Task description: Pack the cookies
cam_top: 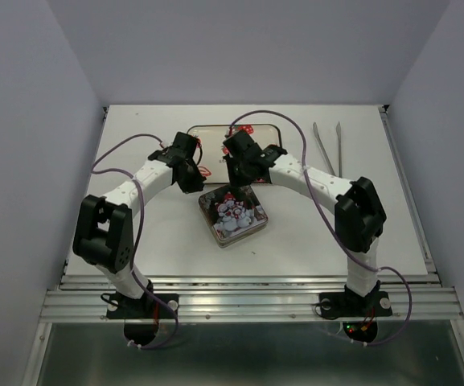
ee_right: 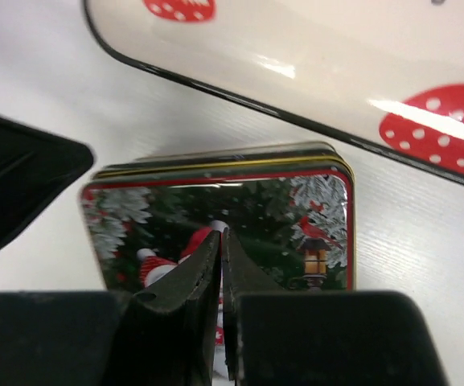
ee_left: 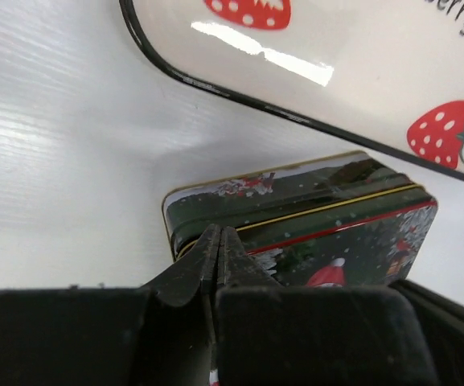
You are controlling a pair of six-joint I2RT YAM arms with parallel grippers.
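At the middle of a white desk (cam_top: 376, 225), seen from above: a square Christmas tin (cam_top: 233, 214), closed, set askew with one corner toward the near edge. Just behind it and slightly apart, a cream tray (cam_top: 211, 138) with a dark rim and printed red strawberries (ee_left: 445, 133). Off to the right at the back, well apart from both, a pair of metal tongs (cam_top: 328, 149) lying lengthwise.

Reaching in from either side and meeting over the tin's far edge: the left hand (cam_top: 193, 178) and the right hand (cam_top: 236, 183), close beside each other.

Left hand pressed together, fingertips meeting with nothing pinched between them. Poised at a corner of the tin's rim in its own wrist view, tray edge running across the background. Contact with the metal impossible to tell.

Right hand likewise pressed together and empty, tips over the snowy picture on the tin's top. Touching or just above, cannot tell.

Cookies out of sight in all three views. Tin shut and contents hidden, so cannot tell whether inside.
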